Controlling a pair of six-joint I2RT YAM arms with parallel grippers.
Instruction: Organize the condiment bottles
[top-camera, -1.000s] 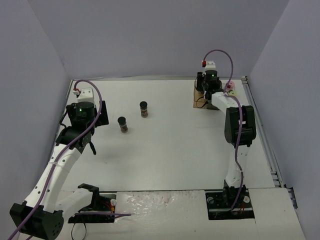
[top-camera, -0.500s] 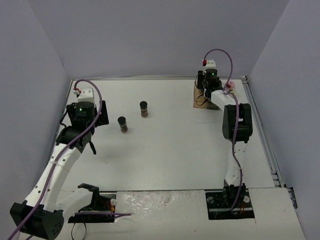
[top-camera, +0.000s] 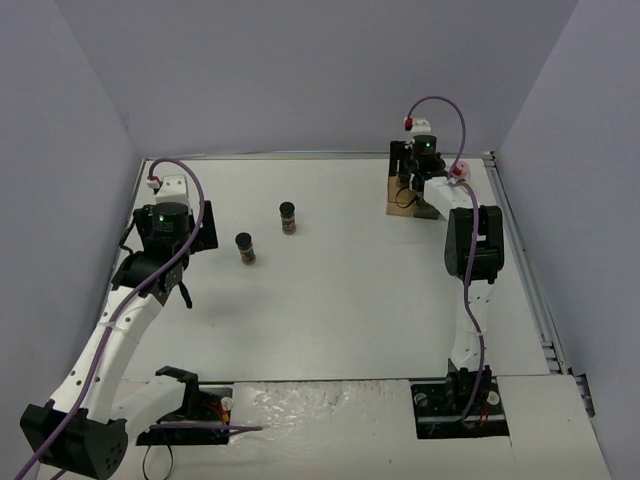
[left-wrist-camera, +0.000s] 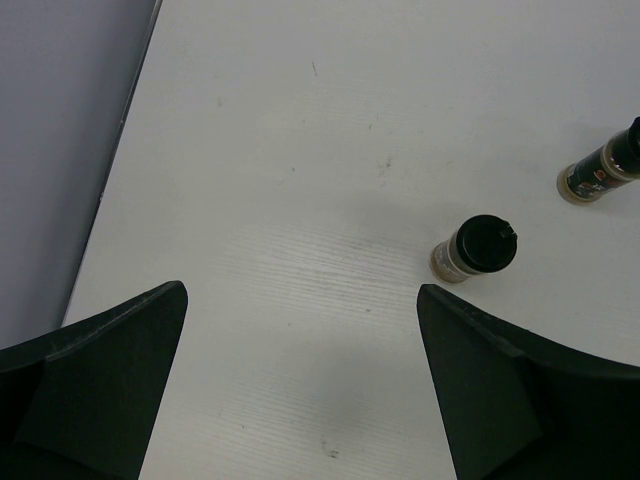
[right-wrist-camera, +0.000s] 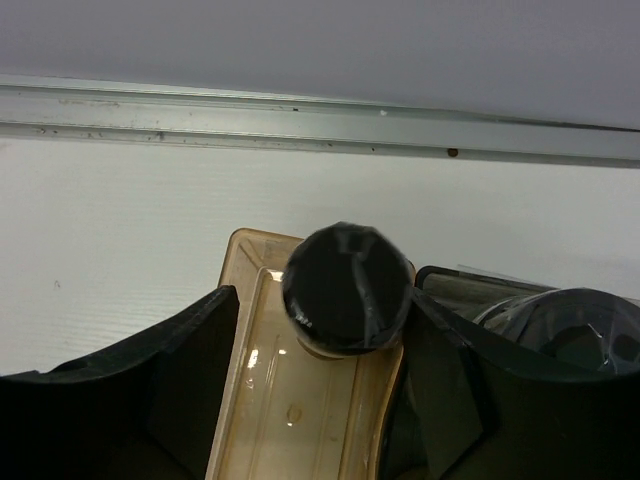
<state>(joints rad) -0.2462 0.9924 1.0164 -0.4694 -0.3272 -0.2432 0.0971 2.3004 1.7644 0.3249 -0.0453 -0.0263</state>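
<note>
Two black-capped condiment bottles stand on the white table, one (top-camera: 245, 248) nearer and one (top-camera: 287, 217) farther; both show in the left wrist view (left-wrist-camera: 474, 249) (left-wrist-camera: 598, 172). My left gripper (top-camera: 200, 235) hangs open and empty above the table, left of them. My right gripper (top-camera: 403, 180) is over the tray (top-camera: 398, 207) at the back right. In the right wrist view a black-capped bottle (right-wrist-camera: 347, 288) stands at the far end of the amber compartment (right-wrist-camera: 300, 400), between my open jaws (right-wrist-camera: 322, 292). The right finger is against it, the left finger apart. Another dark-capped bottle (right-wrist-camera: 575, 335) sits in the compartment to the right.
A pink cap (top-camera: 461, 172) shows just right of the right arm by the tray. A metal rail (right-wrist-camera: 320, 110) and the grey back wall run close behind the tray. Grey walls close in the table on the left and right.
</note>
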